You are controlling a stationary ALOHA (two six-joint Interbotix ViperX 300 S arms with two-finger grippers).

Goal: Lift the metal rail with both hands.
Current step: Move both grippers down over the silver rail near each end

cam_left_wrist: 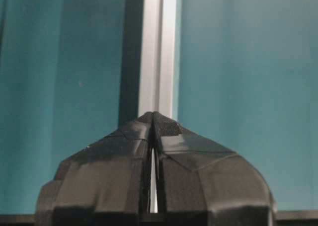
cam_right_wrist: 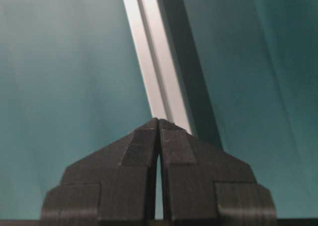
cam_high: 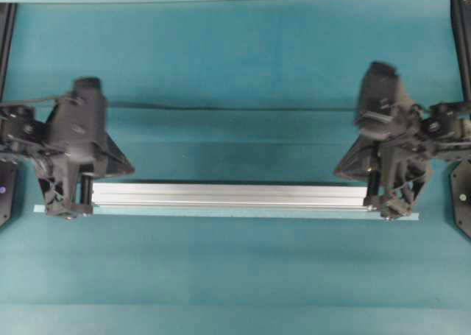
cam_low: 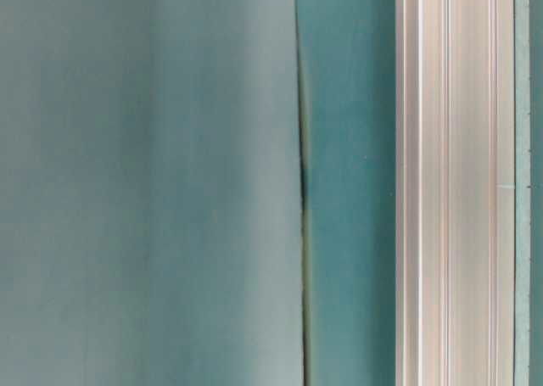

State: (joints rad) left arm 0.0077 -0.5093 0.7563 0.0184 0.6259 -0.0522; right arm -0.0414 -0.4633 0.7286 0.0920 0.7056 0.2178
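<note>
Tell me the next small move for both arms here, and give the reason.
Probably open both sets of jaws. The left gripper and right gripper sit over the two ends of the metal rail, but both wrist views show the jaws shut, fingertips together above the rail rather than around it. They likely cannot grasp until they spread.

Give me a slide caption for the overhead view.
Two black robot tools, left and right, shut, one over each end of the long silver grooved metal rail on teal table.
</note>
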